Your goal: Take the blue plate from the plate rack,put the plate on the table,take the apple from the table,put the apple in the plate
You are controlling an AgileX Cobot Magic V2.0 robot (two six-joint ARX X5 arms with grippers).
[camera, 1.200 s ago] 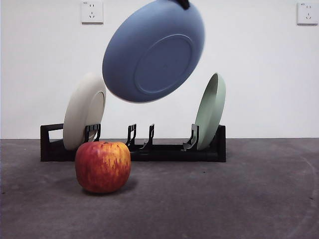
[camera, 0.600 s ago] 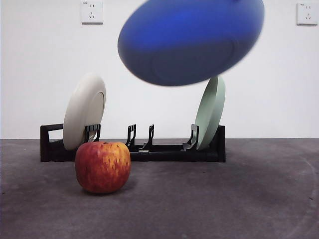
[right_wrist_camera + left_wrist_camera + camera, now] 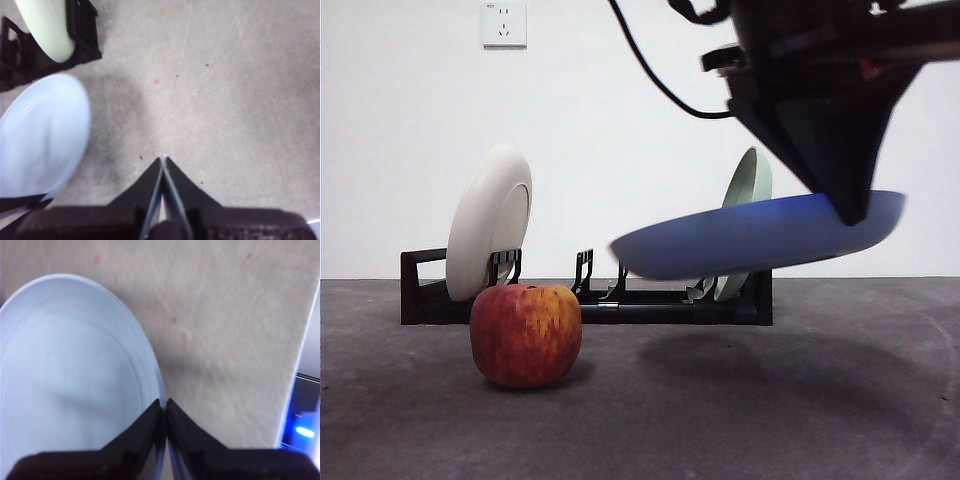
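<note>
The blue plate (image 3: 757,236) is held in the air above the table (image 3: 740,400), nearly flat and tilted slightly, with its lower edge toward the apple (image 3: 526,334) and its higher edge under the dark arm that enters the front view from the upper right. A soft shadow is cast on the table beneath it. The plate's rim is pinched between the two jaws of the left gripper (image 3: 164,405), which are closed tightly on it; the plate's pale inner face (image 3: 65,375) is seen in the left wrist view. The apple rests on the table in front of the plate rack (image 3: 586,300), apart from the plate. In the rack, a cream-white plate (image 3: 488,222) stands upright at one end and a pale green plate (image 3: 748,190) at the other, partly hidden behind the blue plate. The right gripper (image 3: 163,161) hangs over bare table with its jaws together, holding nothing, and the blue plate is seen just beside it.
</note>
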